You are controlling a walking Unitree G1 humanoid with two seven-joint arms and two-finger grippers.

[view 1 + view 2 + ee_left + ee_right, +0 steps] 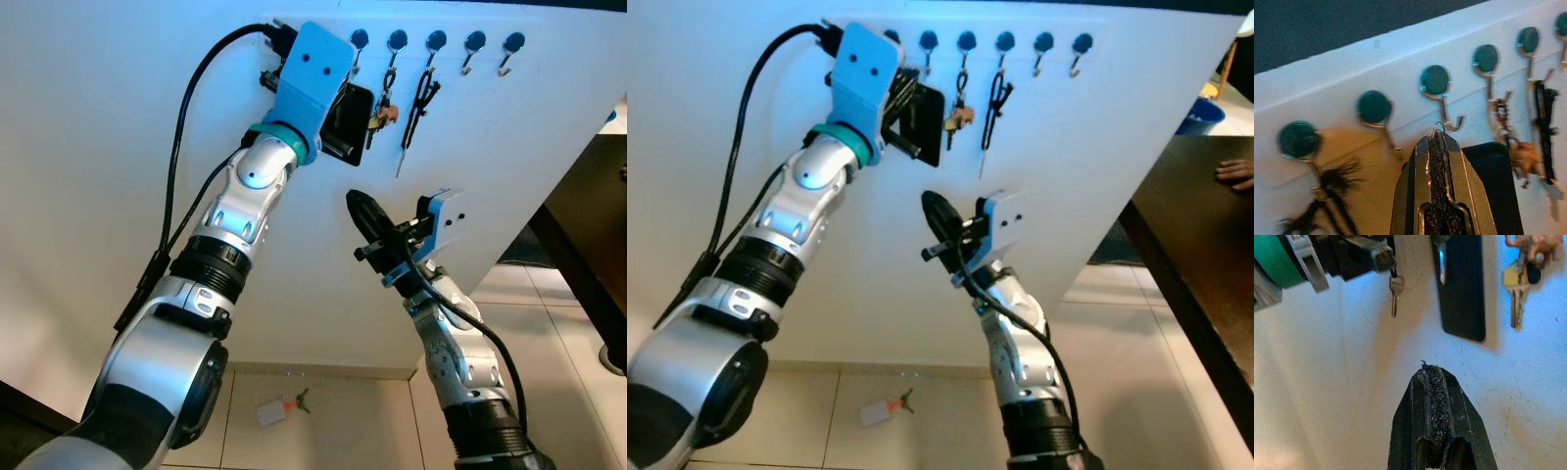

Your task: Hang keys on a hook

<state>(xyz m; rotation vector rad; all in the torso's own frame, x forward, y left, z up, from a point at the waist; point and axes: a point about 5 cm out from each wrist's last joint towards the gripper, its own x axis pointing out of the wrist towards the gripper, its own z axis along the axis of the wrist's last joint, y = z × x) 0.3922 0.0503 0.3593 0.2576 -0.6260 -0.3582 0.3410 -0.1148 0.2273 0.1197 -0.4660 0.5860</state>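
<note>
White wall panel (118, 147) with a row of round-headed hooks (1436, 83); both arms are raised toward it.

Left pincer (1437, 139): fingers closed together, a small metal ring (1438, 127) protruding at the tips, just below a bare hook. A small silver key (1395, 293) hangs beneath it, beside a black tag (1462, 289). Right pincer (364, 213): closed, empty, lower on the panel. Other keys (380, 116) hang on nearby hooks. A tagged key (279, 408) lies on the floor.
</note>
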